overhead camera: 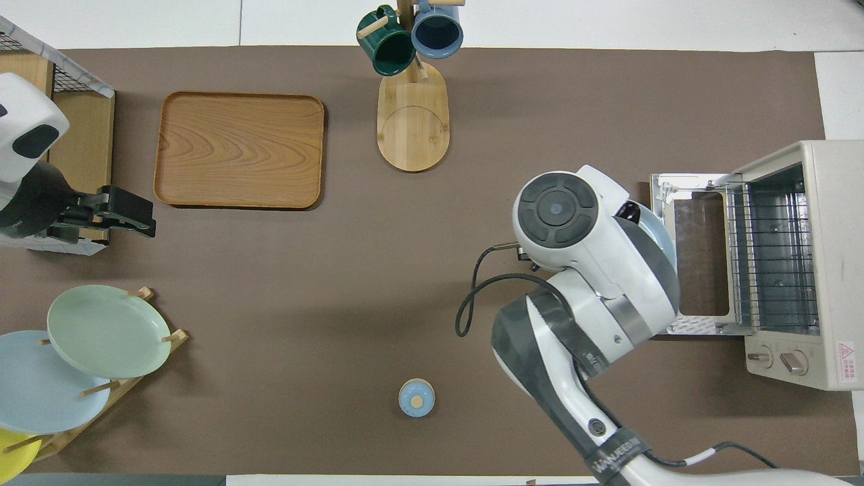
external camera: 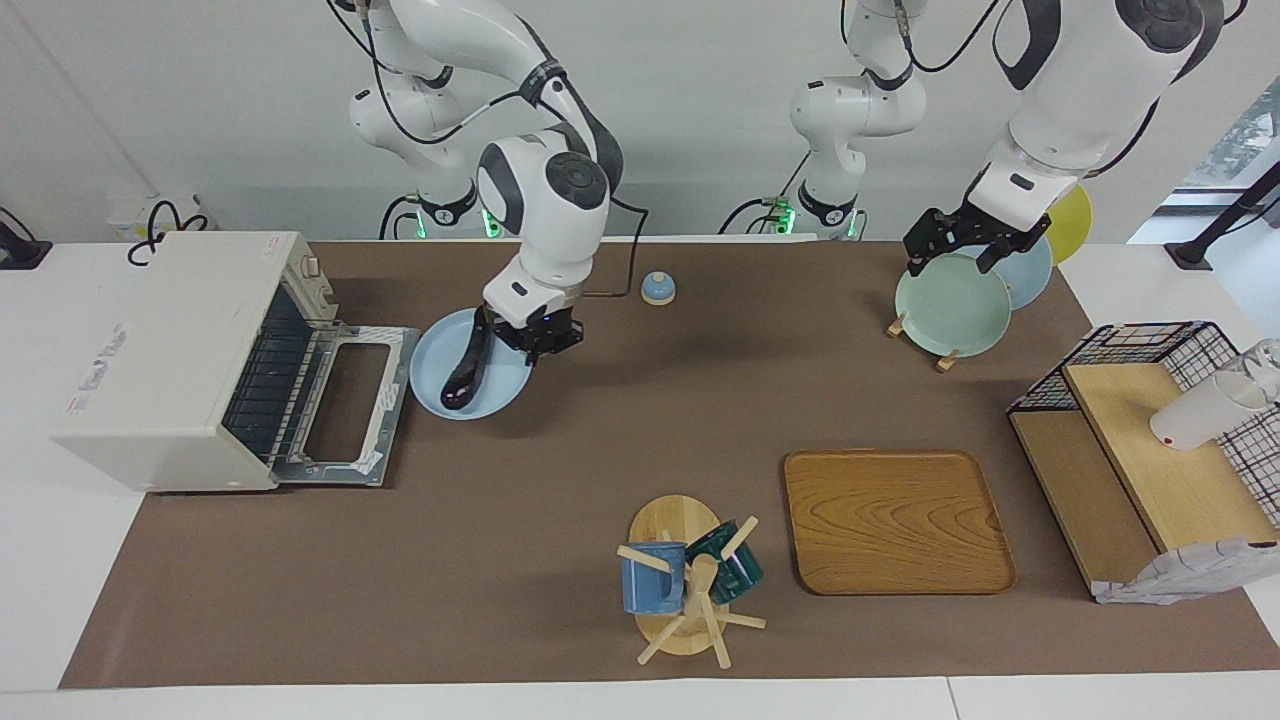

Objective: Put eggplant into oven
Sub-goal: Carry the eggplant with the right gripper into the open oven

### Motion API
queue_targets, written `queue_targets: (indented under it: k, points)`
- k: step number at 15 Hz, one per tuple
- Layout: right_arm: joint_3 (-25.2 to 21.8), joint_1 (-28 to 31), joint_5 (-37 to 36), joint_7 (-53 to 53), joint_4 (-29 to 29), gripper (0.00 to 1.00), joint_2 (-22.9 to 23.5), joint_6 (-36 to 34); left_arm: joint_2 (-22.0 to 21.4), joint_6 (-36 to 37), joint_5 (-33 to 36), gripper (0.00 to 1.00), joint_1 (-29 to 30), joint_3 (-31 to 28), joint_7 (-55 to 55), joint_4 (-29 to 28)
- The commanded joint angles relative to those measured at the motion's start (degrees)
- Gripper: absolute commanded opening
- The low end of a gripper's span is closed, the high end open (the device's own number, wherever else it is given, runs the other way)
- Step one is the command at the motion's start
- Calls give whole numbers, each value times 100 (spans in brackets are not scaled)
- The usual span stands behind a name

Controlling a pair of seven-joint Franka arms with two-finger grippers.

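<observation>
So the right gripper (external camera: pixel 535 340) is clamped shut on the rim of a light blue plate (external camera: pixel 500 385), holding it right by the oven's (external camera: pixel 190 355) dropped-down door (external camera: pixel 345 405), left of centre in the facing view. The eggplant (external camera: pixel 466 370) lies on that plate, dark and glossy, running lengthwise across the middle. From the overhead camera you barely see any of it, since the right arm's big white wrist covers nearly the whole plate and only a sliver of blue rim (overhead camera: pixel 665 236) pokes out next to the door. The oven is wide open with its wire rack showing. The left gripper (external camera: pixel 965 245) sits at the upper right of the facing view, over the rack of plates with a pale green plate (external camera: pixel 950 305) in front, jaws spread wide and nothing in them, just waiting. A small blue lid with a knob (external camera: pixel 657 289) sits alone on the brown mat at top centre. Wooden tray (external camera: pixel 895 520) and mug tree (external camera: pixel 685 585) are lower in the frame.
</observation>
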State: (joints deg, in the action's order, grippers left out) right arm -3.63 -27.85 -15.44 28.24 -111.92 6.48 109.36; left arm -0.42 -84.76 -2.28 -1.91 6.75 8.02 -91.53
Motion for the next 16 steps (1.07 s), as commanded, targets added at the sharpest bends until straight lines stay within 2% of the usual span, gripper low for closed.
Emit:
queue_targets:
  k: [1,6,9,13,16]
  points:
    - [81,682,-240,-597,-611,0,-437,147,-38,100,96,100,68,55,-64,47]
    - [81,1896,-267,-2144,-813,0,-437,514,-38,91,96,100,68,55,-64,47]
    - [90,2608,-258,-3006,-1348,0,-516,1480,-38,91,96,100,68,55,-64,47]
    - [90,2925,-258,-3228,-1841,0,-604,2140,-38,91,96,100,68,55,-64,47]
    - [99,2926,-232,-3184,-1851,0,-613,2168,-38,100,96,100,68,55,-64,47]
